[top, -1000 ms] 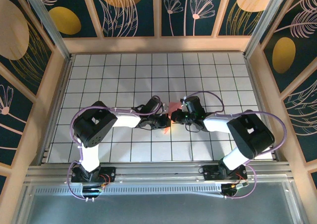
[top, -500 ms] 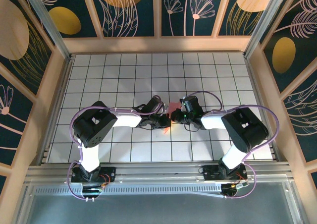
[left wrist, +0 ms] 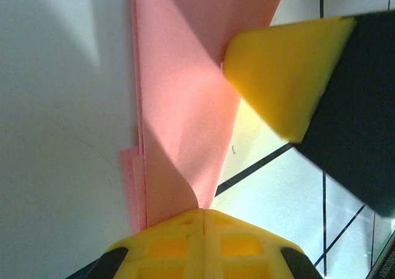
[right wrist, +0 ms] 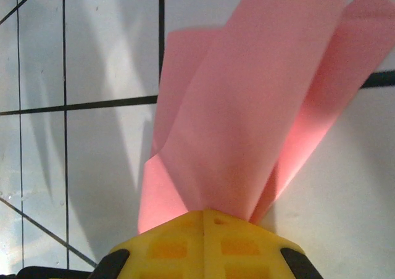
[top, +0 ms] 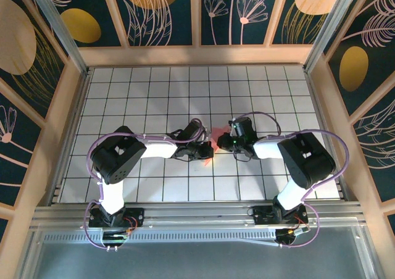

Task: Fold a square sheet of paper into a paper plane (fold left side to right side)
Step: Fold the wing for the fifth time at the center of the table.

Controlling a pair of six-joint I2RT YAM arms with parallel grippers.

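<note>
Both arms meet mid-bench [top: 123,94], the left gripper [left wrist: 203,212] and right gripper [right wrist: 203,212] each clamped on the creased pink sheet of paper [right wrist: 247,124], apparently mid-fold; next, one side must be carried squarely across.

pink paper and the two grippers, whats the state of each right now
pink paper: folded into overlapping creased layers, pinched by both grippers
left gripper: jaws shut on the pink paper
right gripper: jaws shut on the pink paper
</note>
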